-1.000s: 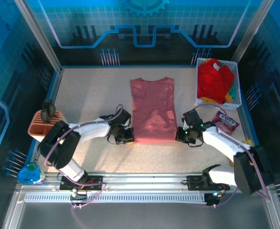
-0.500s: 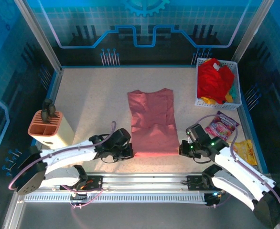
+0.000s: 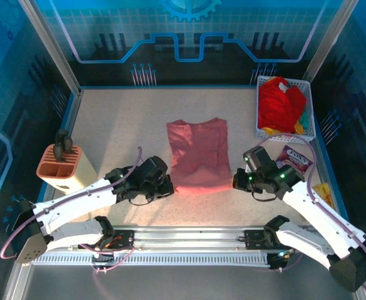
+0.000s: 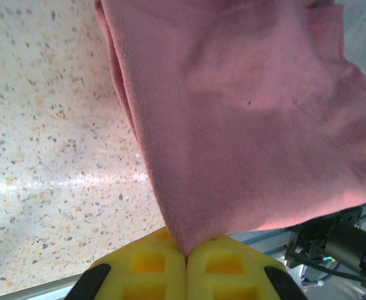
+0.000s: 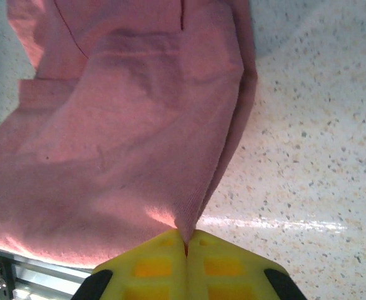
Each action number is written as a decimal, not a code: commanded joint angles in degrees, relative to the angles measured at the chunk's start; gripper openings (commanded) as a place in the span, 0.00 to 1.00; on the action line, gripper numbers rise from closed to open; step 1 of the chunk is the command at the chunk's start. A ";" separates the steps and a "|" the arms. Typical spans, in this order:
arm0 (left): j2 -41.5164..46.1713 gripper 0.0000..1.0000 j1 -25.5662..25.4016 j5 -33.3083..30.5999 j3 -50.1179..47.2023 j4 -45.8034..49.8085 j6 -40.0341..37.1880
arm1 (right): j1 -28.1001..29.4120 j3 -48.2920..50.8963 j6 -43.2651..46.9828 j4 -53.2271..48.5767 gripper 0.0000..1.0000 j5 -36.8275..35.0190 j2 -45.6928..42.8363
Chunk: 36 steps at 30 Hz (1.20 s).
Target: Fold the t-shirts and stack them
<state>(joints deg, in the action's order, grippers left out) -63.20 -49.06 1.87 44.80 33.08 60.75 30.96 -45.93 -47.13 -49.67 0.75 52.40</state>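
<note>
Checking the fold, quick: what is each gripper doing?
Left gripper: shut on the pink t-shirt.
Right gripper: shut on the same pink t-shirt.

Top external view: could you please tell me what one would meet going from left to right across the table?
Orange-topped holder → left arm's fingers → salmon-pink t-shirt → right arm's fingers → white basket holding the red t-shirt → yellow packet.

site: likely lab cell | cue: blue panel walls (image 3: pixel 189 37); speckled table (image 3: pixel 114 131)
</note>
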 commanded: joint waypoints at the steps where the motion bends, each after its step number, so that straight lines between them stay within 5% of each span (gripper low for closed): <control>1: -2.13 0.00 2.90 0.35 3.91 3.46 -3.08 | -0.56 -4.14 2.61 0.04 0.00 -1.44 3.21; 21: -19.88 0.00 15.72 6.97 24.01 3.18 -14.09 | -15.50 -17.93 12.30 7.89 0.00 10.13 19.85; 36: -29.65 0.00 19.92 6.72 32.12 4.17 -16.10 | -18.74 -25.54 15.52 10.34 0.00 13.53 31.31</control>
<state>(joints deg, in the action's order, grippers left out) -92.16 -30.04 8.43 74.85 35.79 46.11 13.37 -69.17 -33.15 -40.69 12.58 82.37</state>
